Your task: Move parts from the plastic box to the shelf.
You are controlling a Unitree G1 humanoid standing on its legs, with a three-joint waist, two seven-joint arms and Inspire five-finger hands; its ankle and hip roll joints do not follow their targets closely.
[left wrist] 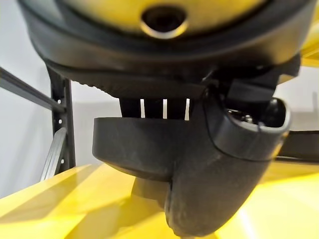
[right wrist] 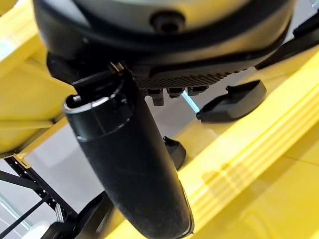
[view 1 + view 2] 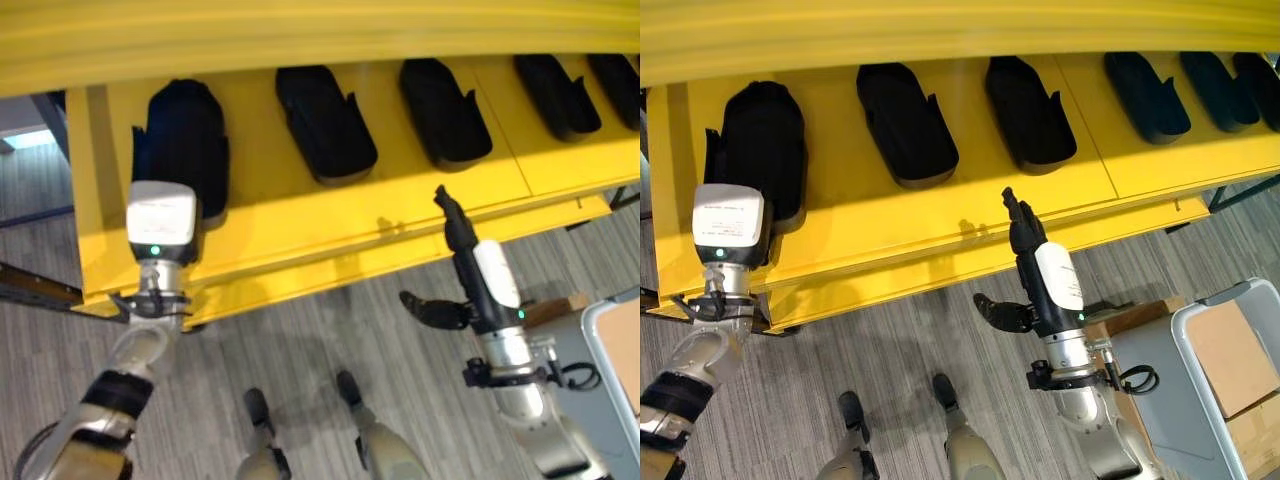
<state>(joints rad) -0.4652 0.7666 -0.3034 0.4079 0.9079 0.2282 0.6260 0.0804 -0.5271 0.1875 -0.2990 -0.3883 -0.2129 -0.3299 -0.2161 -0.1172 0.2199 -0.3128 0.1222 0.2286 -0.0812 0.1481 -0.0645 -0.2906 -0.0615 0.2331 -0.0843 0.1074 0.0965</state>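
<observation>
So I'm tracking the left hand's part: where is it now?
The black part sits at the yellow shelf's left end, under the left hand, beside the next black part.

Yellow shelf (image 3: 300, 230) runs 9 to 3 with black parts (image 3: 325, 120) on top. Left hand (image 3: 180, 165) at 9 grips one; right hand (image 3: 455, 225) at 3, fingers straight.

We see black parts (image 3: 905, 122) in a row along the yellow shelf (image 3: 940, 235), gaps between them, the front strip bare.
</observation>
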